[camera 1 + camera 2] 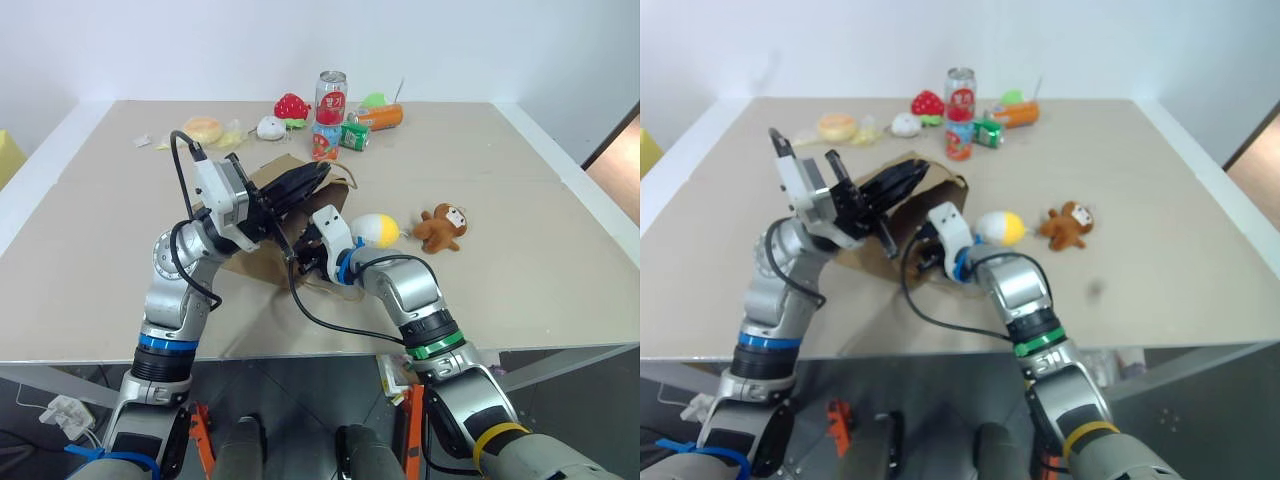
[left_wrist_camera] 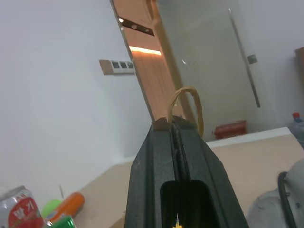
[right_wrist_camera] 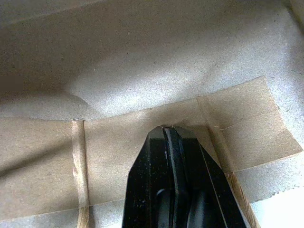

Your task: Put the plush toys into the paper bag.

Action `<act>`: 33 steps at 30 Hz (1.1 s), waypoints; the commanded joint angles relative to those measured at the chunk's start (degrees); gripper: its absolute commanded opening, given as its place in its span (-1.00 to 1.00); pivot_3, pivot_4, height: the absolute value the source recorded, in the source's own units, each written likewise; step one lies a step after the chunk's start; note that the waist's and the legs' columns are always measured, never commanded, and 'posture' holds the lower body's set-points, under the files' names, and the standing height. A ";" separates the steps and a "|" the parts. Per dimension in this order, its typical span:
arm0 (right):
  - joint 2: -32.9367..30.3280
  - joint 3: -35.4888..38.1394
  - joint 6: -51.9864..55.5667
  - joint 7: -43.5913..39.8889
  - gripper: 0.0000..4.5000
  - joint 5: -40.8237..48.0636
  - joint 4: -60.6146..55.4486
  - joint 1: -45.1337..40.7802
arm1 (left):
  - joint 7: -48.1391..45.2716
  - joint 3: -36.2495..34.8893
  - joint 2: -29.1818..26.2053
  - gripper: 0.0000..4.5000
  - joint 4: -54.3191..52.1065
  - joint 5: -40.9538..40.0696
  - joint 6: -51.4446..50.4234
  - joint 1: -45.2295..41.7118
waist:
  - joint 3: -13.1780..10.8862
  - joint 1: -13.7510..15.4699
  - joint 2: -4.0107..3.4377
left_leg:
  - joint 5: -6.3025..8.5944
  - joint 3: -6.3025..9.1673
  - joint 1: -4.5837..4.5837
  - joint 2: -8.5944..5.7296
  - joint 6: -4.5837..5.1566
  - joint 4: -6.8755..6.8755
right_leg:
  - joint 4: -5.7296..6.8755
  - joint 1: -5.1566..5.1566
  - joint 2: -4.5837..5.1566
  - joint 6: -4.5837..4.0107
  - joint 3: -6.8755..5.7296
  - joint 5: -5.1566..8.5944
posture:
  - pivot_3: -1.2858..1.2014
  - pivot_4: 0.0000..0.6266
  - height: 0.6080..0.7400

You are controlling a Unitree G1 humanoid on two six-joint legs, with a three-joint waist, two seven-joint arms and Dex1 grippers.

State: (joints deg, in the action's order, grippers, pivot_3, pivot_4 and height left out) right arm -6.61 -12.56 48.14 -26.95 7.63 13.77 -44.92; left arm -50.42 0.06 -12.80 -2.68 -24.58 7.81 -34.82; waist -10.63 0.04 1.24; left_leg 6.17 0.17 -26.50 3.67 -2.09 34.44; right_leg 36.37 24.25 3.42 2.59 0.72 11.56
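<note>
The brown paper bag [image 1: 258, 175] lies on its side at mid-table, its mouth facing the toys. My left gripper [image 1: 316, 175] is raised over it, shut on the bag's tan rope handle [image 2: 188, 101], which loops just past its fingertips. My right gripper [image 1: 306, 260] is low at the mouth's near edge, shut on the paper by the inner reinforcing strip [image 3: 118, 133]. The white egg toy with a yellow end [image 1: 378, 229] rests right beside my right wrist. The brown monkey [image 1: 441, 227] sits a little further right on the table.
At the back of the table stand a red strawberry toy [image 1: 291, 105], a tall red can [image 1: 331, 98], a green can [image 1: 354, 135], an orange tube [image 1: 381, 118], a small white round toy [image 1: 270, 127] and a yellowish bun [image 1: 203, 127]. The table's front edge runs under my forearms.
</note>
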 commanded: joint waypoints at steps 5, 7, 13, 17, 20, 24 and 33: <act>-3.77 4.01 -0.57 -4.85 -0.97 4.54 -9.18 2.28 | -0.94 -0.83 -1.01 -1.00 1.70 -1.31 0.29 0.57 | 0.00 0.00 0.00 | 0.00 0.00 -0.01 0.00 0.00 0.00 | 0.00 0.01 0.00 0.00 0.00 0.00 | 0.03 -0.52 1.00; -6.48 6.13 1.31 -8.16 -0.68 7.81 -14.68 3.83 | -1.34 -1.03 -1.36 -1.00 1.80 -1.77 0.12 1.12 | -0.01 0.07 -0.01 | 0.00 -0.01 -0.02 0.00 0.00 0.00 | 0.00 0.04 0.00 0.00 0.02 0.00 | 0.03 -0.52 1.00; -12.21 11.62 6.09 -11.11 0.23 14.20 -24.38 6.84 | -1.81 -0.92 -1.41 -1.00 1.43 -2.82 -0.60 1.49 | -0.01 0.18 -0.01 | 0.01 -0.01 -0.07 0.01 -0.01 -0.02 | -0.01 0.08 0.00 0.03 0.02 0.05 | 0.03 -0.52 1.00; -15.22 17.97 6.90 -11.53 0.43 18.36 -27.66 8.61 | -2.06 -0.48 -1.41 -1.00 0.63 -3.50 -1.39 2.06 | -0.01 0.16 -0.01 | 0.02 -0.01 -0.05 0.01 -0.03 -0.02 | -0.02 0.09 0.00 0.01 0.02 0.04 | 0.03 -0.52 1.00; -19.05 23.96 6.30 -9.77 0.68 18.62 -24.99 8.49 | -2.38 -0.33 -1.56 -1.00 0.28 -3.90 -1.86 2.26 | -0.01 0.17 -0.01 | 0.02 -0.02 -0.05 0.00 -0.03 -0.01 | -0.02 0.08 0.01 0.01 0.04 0.04 | 0.03 -0.52 1.00; -25.83 27.57 2.54 -6.79 0.93 14.48 -19.65 8.55 | -2.72 -0.10 -1.68 -1.00 -0.46 -4.41 -2.47 2.54 | -0.01 0.45 0.00 | 0.02 -0.04 -0.08 -0.01 -0.02 0.00 | -0.07 0.05 0.03 0.01 0.06 0.04 | 0.03 -0.52 1.00; -26.01 28.02 -3.32 6.09 0.93 6.58 -4.49 4.36 | -3.18 0.28 -1.59 -1.00 -1.27 -5.02 -3.22 2.95 | -0.02 0.17 -0.01 | 0.01 -0.15 -0.07 -0.01 -0.02 -0.03 | -0.15 0.11 0.01 0.02 0.19 0.04 | 0.03 -0.52 1.00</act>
State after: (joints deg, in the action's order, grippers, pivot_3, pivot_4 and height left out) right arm -34.61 16.31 47.70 -24.41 15.80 6.15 -36.94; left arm -53.26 0.29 -14.44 -1.07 -28.74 4.60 -31.87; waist -10.65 0.22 1.22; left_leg 6.19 0.02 -26.57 3.66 -2.10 34.41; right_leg 36.23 24.36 3.43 2.61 0.92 11.60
